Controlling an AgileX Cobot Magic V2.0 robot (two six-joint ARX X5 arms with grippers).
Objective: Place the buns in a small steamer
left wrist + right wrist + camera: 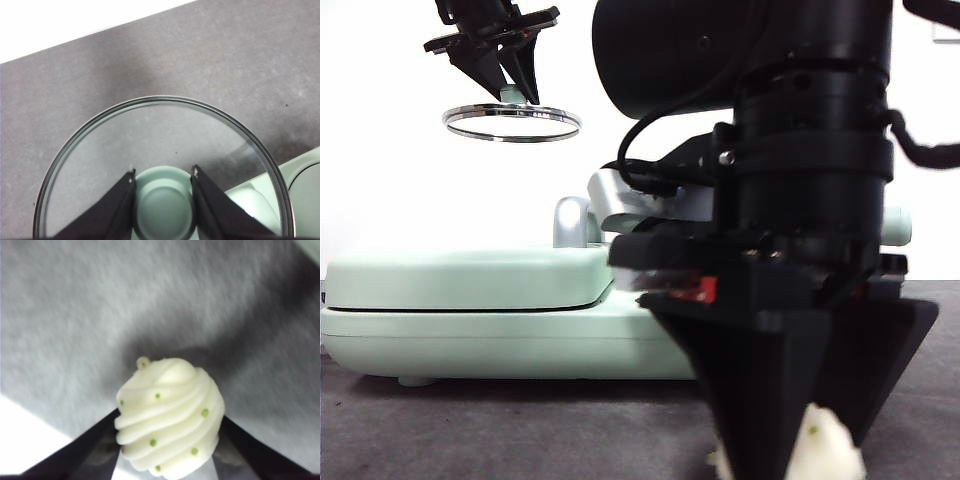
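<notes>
My right gripper (pixel 798 445) fills the near right of the front view, closing on a pleated cream-white bun (pixel 832 452) with green specks, low over the dark mat. In the right wrist view the bun (pixel 170 412) sits between the jaws of the right gripper (pixel 170 416). High at the back left, my left gripper (pixel 516 90) is shut on the green knob (pixel 163 205) of the steel-rimmed glass lid (pixel 512 122), holding it level in the air. The small steamer (pixel 608 196) is mostly hidden behind the right arm. Only a steel edge and its handle end (pixel 897 226) show.
A flat mint-green hinged lid section (pixel 470 285) lies across the left and middle of the table on a mint-green base (pixel 500 345). A corner of that appliance (pixel 300 172) shows below the raised lid. Dark grey mat (pixel 470 430) covers the table.
</notes>
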